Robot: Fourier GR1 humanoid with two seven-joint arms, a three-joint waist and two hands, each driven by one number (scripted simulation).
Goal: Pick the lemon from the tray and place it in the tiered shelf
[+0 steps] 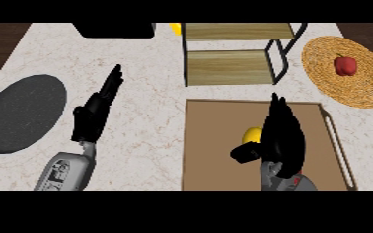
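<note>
lemon (252, 135) on tray (218, 148), touching right robot hand's (282, 135) thumb side, fingers seemingly straight, not gripping

Pale marbled counter (157, 103) — dark wooden floor (11, 39) at the far corners.

red pepper (345, 65) on woven mat (328, 81) | dark round mat (27, 111) far left | black box (114, 29), possibly appliance, top
</note>
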